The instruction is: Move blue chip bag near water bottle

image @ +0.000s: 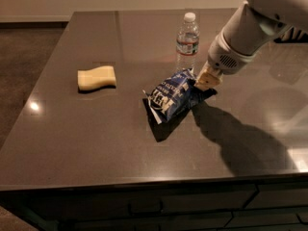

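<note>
The blue chip bag (172, 98) hangs crumpled just above the dark table (96, 129), just in front of the water bottle (187, 38), which stands upright a short gap behind the bag's right end. My gripper (205, 81) reaches in from the upper right on a white arm and is opening at the bag's right end. The bag's right end is tilted up at the gripper, and its left end is just off the table with a dark shadow under it.
A pale yellow sponge (97, 77) lies on the table to the left of the bag. The arm's shadow (240, 138) falls over the table's right front. The table's front edge (144, 182) runs below, with floor to the left.
</note>
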{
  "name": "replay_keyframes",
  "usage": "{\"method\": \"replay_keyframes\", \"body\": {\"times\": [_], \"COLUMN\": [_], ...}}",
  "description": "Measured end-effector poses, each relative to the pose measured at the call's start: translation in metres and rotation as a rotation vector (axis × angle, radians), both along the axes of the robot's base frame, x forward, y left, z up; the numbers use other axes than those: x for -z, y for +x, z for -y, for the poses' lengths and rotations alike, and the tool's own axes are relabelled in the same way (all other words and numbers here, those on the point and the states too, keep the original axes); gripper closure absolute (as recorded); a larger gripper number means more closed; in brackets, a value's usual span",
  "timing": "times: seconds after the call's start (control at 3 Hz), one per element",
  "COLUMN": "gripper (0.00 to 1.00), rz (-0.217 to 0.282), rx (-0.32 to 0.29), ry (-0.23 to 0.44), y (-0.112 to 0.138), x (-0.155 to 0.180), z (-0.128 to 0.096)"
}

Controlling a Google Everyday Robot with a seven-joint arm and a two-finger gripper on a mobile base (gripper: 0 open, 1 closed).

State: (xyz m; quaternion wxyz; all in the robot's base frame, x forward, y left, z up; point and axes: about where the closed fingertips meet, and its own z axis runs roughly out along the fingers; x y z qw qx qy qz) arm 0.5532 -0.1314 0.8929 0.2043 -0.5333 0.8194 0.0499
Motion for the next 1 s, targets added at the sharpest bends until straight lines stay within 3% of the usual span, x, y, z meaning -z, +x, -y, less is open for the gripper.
{"method": "replay_keyframes", "body": {"times": [0.33, 0.67, 1.0], "gripper": [0.12, 0.0, 0.0], "rz": [-0.011, -0.017, -0.017], "rx": [0.013, 0.023, 0.023], "ry": [-0.017, -0.032, -0.032], "y": [0.0024, 0.0035, 0.0035], "x": [0.0089, 0.0161, 0.0162], "z": [0.0051, 0.0083, 0.0084]}}
